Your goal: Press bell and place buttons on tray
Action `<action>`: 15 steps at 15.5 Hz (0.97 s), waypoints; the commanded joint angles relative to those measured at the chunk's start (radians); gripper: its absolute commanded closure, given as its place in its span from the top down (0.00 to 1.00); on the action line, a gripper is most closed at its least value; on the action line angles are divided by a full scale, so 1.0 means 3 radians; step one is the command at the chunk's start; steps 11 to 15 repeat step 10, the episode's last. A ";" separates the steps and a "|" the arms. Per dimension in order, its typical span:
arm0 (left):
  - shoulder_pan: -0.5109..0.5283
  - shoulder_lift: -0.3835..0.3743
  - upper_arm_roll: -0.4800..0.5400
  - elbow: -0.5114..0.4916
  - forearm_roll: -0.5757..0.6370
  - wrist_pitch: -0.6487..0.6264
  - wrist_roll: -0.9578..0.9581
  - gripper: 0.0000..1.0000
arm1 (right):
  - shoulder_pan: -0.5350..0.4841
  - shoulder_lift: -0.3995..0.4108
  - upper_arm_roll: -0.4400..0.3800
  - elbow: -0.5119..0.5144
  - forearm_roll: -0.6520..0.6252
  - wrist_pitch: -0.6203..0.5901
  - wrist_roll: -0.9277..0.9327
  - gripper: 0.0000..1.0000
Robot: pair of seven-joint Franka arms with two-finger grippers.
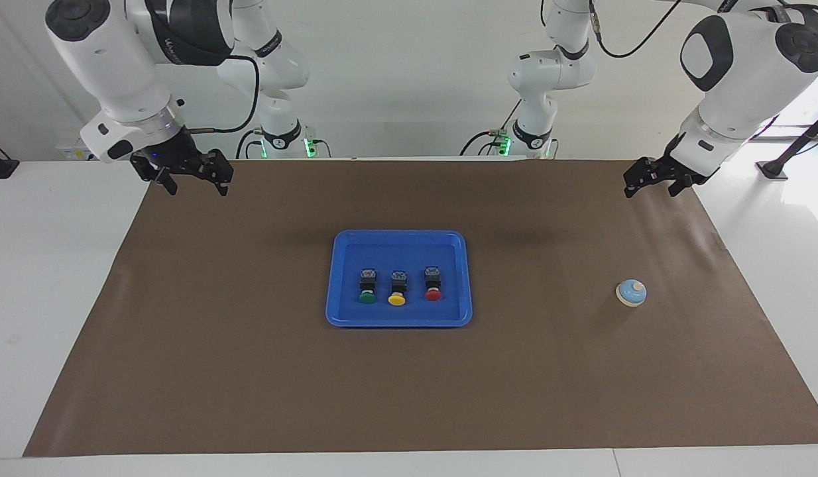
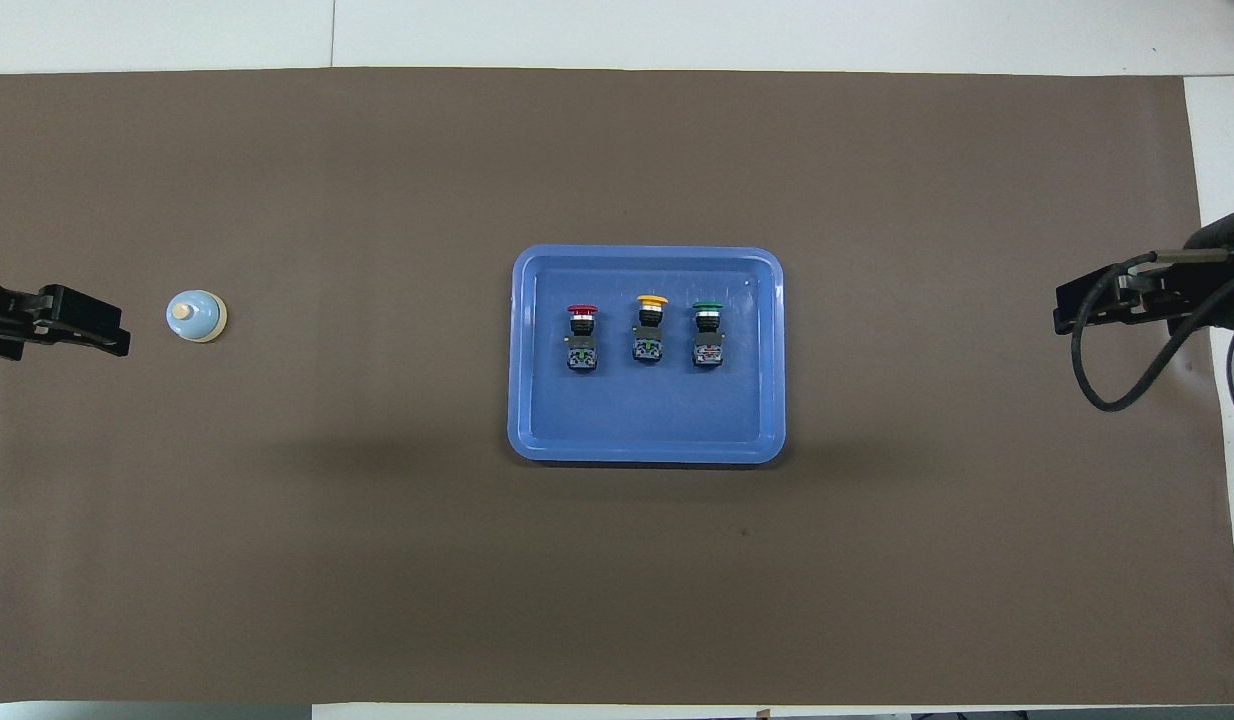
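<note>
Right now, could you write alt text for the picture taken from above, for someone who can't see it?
A blue tray at the middle of a brown mat holds three push buttons in a row: red, yellow, green. A small blue bell sits toward the left arm's end, beside the open left pincer; the open right pincer waits at the other end.

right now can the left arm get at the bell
Probably yes. The left gripper hangs open over the mat at its own end of the table, and the bell stands alone on the mat there, with nothing between them.

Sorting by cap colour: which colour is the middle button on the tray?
Yellow, between the red and green ones; clearest in the overhead view.
</note>
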 commanded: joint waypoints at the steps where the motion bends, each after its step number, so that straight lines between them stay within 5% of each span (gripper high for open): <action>1: -0.0036 -0.0012 0.0017 0.0024 -0.0019 0.0028 -0.0023 1.00 | -0.0034 -0.0051 0.0027 -0.0039 -0.0023 0.0006 -0.0085 1.00; 15: -0.0036 -0.0022 -0.0029 0.0024 -0.0019 0.0033 -0.0039 1.00 | -0.0034 -0.0051 0.0027 -0.0039 -0.0023 0.0006 -0.0085 1.00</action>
